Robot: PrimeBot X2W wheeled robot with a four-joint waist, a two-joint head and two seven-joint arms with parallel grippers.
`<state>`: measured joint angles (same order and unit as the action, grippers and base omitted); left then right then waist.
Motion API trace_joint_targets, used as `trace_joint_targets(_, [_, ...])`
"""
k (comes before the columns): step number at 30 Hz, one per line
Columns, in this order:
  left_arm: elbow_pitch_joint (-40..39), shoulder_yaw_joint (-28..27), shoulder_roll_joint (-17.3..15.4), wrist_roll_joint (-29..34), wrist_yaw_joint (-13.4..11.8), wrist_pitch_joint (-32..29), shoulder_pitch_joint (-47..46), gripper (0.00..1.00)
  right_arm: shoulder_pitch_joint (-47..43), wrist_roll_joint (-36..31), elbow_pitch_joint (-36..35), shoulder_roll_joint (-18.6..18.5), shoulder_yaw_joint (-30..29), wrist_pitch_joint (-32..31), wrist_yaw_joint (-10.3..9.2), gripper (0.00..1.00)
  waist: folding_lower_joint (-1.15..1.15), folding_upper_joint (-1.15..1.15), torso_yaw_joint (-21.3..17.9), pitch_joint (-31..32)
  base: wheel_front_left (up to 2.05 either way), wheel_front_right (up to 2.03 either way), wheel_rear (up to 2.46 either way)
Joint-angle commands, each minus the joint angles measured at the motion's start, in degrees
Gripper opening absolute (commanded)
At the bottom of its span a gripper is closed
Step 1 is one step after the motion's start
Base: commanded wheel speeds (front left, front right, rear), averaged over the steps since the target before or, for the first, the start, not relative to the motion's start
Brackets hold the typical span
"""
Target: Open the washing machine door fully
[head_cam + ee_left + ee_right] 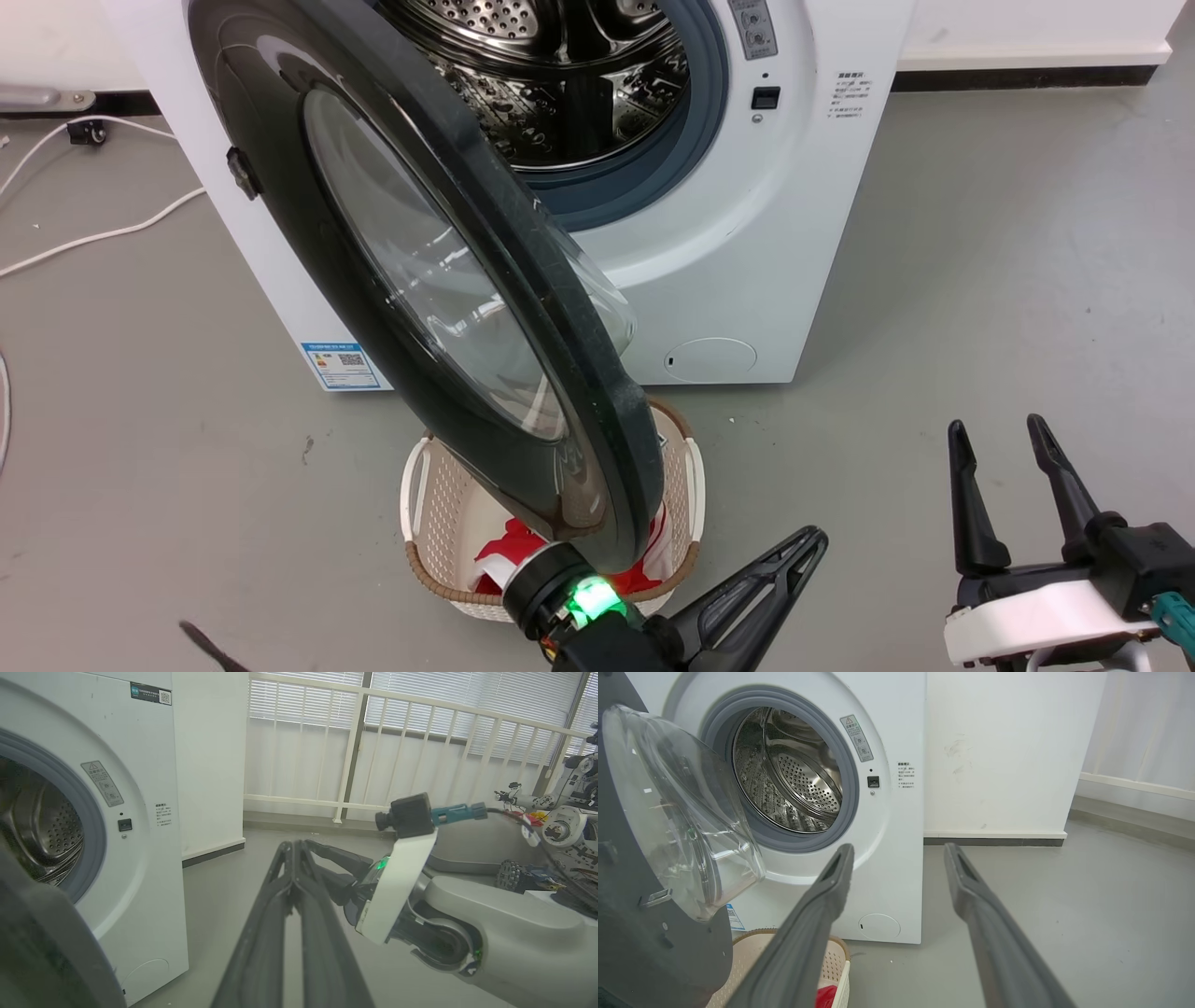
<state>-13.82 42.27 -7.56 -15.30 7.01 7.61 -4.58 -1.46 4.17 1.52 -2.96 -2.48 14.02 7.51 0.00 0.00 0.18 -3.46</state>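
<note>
Left claw (810, 541) is lying with its two fingers pressed together, gripping nothing, tips pointing up and to the right over the floor (980, 261). The washing machine door (420, 280) is hanging partly open, hinged on the robot's left side of the washing machine (747, 233). Its free rim is reaching out toward the robot and ending just above the left wrist; whether rim and wrist are touching cannot be told. The door's broad face is running from the machine toward the robot, with the glossy outer side facing the robot's left and the glass bowl bulging to the right. The left claw is sitting on the bowl side, just right of the rim, making the left arm the nearer one. As a judgement, the remaining swing is calling for a push toward the robot's left against that inner side. Right claw (997, 427) is waiting with fingers spread apart, empty, well off to the right. A pale laundry basket (411, 485) holding red cloth (504, 551) is sitting on the grey floor beneath the rim. White cables (93, 233) are trailing at the left. A white wall (994, 765) is standing beside the machine, and a railing (355, 742) before blinds is closing the room beyond.
</note>
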Motion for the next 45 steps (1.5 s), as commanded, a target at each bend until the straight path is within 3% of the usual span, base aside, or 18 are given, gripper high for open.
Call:
trace_joint_targets(1, [0.71,0.09,0.11,-0.12,-0.15,0.31,0.55,0.00,0.28,0.27,0.07,0.16,0.17,-0.10,-0.04,1.00,0.00,0.00,0.01,-0.07,0.00,0.00,0.00])
trace_joint_targets(15, [13.46,-3.33,3.66,-1.15,-5.11,3.46,-6.44,0.00,1.65,1.18,1.36,0.15,1.22,0.34,-0.04,1.00,0.00,0.00,-1.76,-1.67,0.00,0.00,0.00])
trace_joint_targets(27, [22.47,-4.99,4.53,-4.13,-9.05,5.18,-13.60,0.00,2.64,1.99,3.00,0.15,1.84,0.80,-0.04,1.00,0.00,0.00,-3.07,-2.08,0.00,0.00,0.00])
trace_joint_targets(38, [25.39,-6.51,4.38,-5.94,-12.93,6.06,-13.57,0.00,2.68,2.78,3.81,0.15,1.91,0.97,-0.04,1.00,0.00,0.00,-3.12,-1.84,0.00,0.00,0.00])
trace_joint_targets(45, [23.37,-7.29,2.25,-5.51,-14.49,6.28,-11.48,0.00,2.36,2.91,4.19,0.15,2.19,1.04,-0.04,1.00,0.00,0.00,-2.78,-1.45,0.00,0.00,0.00])
